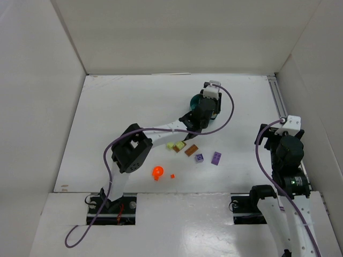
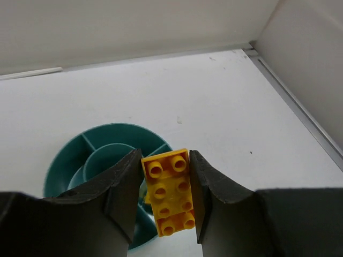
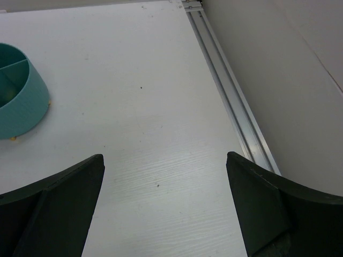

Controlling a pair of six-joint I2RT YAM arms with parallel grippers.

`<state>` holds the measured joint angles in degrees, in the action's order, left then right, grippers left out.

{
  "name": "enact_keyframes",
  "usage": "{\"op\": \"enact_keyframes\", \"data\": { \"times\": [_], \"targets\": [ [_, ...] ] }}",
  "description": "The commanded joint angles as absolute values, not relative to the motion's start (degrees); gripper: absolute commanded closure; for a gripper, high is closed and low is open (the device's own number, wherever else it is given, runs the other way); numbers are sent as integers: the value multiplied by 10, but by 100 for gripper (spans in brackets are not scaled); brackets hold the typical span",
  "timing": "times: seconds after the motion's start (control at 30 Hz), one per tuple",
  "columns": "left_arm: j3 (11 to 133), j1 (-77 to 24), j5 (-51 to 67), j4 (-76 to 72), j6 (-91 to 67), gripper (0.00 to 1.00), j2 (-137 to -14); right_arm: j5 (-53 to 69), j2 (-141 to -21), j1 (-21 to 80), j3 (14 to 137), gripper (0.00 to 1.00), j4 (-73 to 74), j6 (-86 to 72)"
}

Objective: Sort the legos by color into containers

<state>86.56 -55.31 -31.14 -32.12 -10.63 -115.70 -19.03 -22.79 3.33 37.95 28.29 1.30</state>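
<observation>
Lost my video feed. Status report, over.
Left hand shut on yellow plastic brick, over round teal plastic tub. Right hand open, empty. Nothing blocking the drop.

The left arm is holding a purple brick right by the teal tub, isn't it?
Not purple. The brick clamped in the left gripper is yellow, as the left wrist view shows. It is indeed held right by the teal tub.

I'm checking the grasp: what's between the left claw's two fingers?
A yellow brick, pinched by both fingers, with the teal tub behind it; the left wrist view shows it.
</observation>
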Motion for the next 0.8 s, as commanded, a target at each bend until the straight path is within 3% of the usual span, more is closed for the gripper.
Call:
{"op": "enact_keyframes", "data": {
  "times": [0.0, 0.1, 0.43, 0.77],
  "targets": [
    [914, -530, -200, -395, -75, 99, -1161, -193, -221, 31, 380, 0, 239, 17],
    [920, -486, -32, -423, -84, 99, -1186, -193, -215, 31, 380, 0, 239, 17],
    [932, -438, 221, -445, -19, 95, -1224, -193, -215, 31, 374, 0, 234, 17],
    [945, -431, 274, -423, 27, 95, -1245, -193, -210, 31, 374, 0, 229, 22]
  ]
}}
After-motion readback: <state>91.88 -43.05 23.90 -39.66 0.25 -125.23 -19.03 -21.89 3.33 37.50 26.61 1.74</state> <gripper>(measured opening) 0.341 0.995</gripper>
